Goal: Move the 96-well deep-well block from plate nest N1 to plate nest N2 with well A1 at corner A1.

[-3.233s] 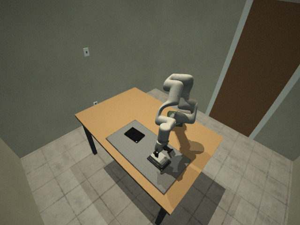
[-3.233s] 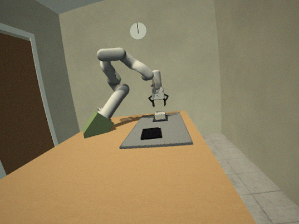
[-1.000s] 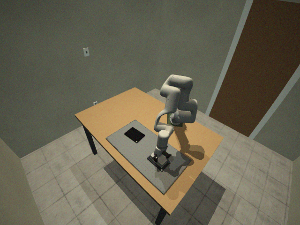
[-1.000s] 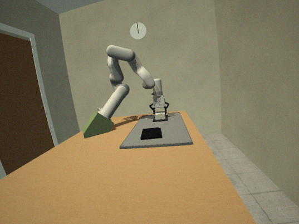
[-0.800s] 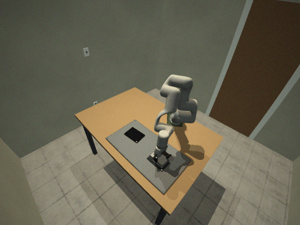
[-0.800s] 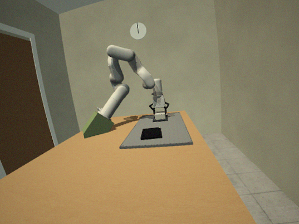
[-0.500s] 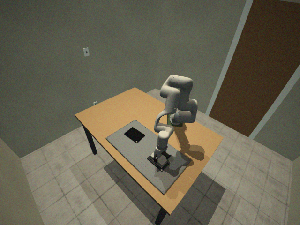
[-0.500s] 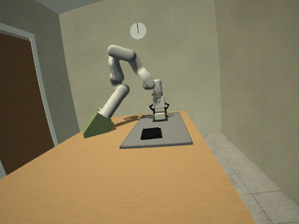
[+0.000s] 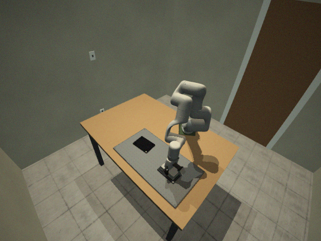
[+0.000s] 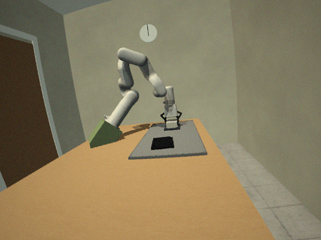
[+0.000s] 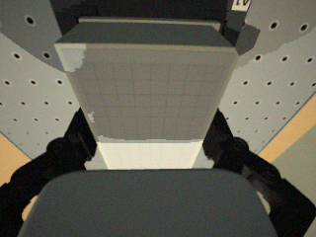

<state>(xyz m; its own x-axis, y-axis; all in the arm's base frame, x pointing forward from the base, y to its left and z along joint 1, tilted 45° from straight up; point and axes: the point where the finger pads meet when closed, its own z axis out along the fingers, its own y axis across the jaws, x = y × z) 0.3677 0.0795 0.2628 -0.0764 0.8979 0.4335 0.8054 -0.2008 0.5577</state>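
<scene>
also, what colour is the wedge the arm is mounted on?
Green. The wedge under the arm's base shows best in the exterior view.

1. A perforated plate (image 9: 145, 165) is lying on the table (image 9: 124, 116), along its edge away from the arm's base (image 10: 103, 134).
2. Nest N2 (image 9: 144, 144) is sitting on the plate, well apart from nest N1 (image 9: 161, 169).
3. The deep-well block (image 11: 148, 104) is standing in N1.
4. The gripper (image 10: 171, 119) is hanging over the block, its fingers spread wide and flanking the block's two sides.
</scene>
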